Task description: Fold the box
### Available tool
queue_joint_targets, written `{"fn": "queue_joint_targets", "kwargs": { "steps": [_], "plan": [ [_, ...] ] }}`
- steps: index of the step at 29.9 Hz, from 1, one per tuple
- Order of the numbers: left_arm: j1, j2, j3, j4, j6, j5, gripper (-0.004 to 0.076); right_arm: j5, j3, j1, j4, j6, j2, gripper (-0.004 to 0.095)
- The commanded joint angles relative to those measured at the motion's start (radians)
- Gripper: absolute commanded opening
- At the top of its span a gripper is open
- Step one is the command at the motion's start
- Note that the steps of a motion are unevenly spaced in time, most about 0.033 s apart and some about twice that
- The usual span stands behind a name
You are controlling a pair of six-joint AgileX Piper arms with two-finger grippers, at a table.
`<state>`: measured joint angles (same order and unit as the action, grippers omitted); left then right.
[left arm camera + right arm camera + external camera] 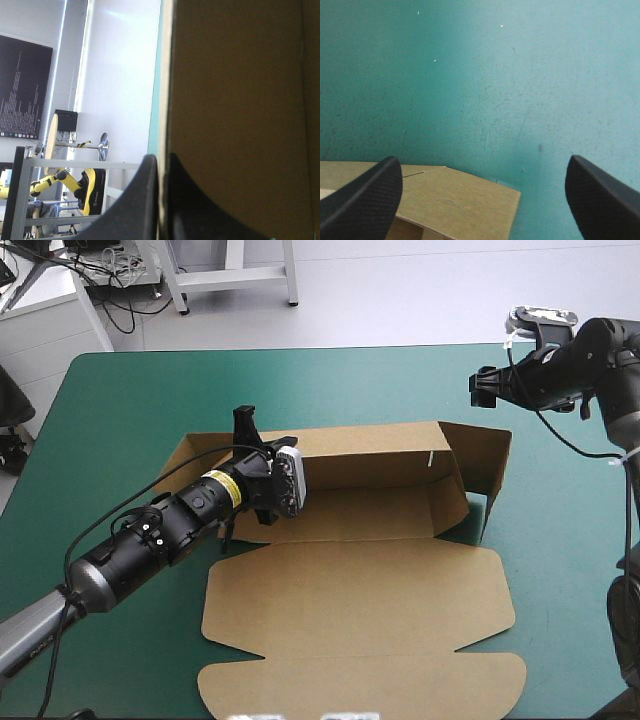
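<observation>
The table (120, 420) with its teal-green cover carries the brown box (360, 610), lid flat toward the near edge.

Overhead plus 2 wrists, sharing box (360, 610)

the box (370, 590) is a cut sheet of brown board in the middle of the worktop (120, 410), partly formed. its long far wall stands upright, a flap at its right end is raised too, and the wide lid with its tabbed edge lies flat toward the near edge.
</observation>
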<state>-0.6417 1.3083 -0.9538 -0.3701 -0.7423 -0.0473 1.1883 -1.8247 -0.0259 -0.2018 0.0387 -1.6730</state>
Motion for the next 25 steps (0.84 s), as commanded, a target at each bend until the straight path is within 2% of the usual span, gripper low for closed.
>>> {"fn": "queue_joint_targets", "kwargs": {
  "steps": [1,10,19,25],
  "plan": [
    [0.002,-0.035,-0.079,0.012,0.024,0.009,-0.0003,-0.037,-0.038,0.009,-0.011,0.003,0.024,0.0809],
    [0.002,-0.022,-0.106,0.01,0.021,-0.086,0.0015,-0.063,-0.042,0.009,-0.009,0.009,0.012,0.0809],
    [0.002,-0.017,-0.106,0.01,0.021,-0.071,0.0015,-0.083,-0.042,0.009,-0.009,0.009,-0.039,0.0809],
    [0.002,-0.016,-0.106,0.012,0.024,-0.073,0.0015,-0.09,-0.043,0.009,-0.057,0.013,-0.095,0.0809]
  ]
}}
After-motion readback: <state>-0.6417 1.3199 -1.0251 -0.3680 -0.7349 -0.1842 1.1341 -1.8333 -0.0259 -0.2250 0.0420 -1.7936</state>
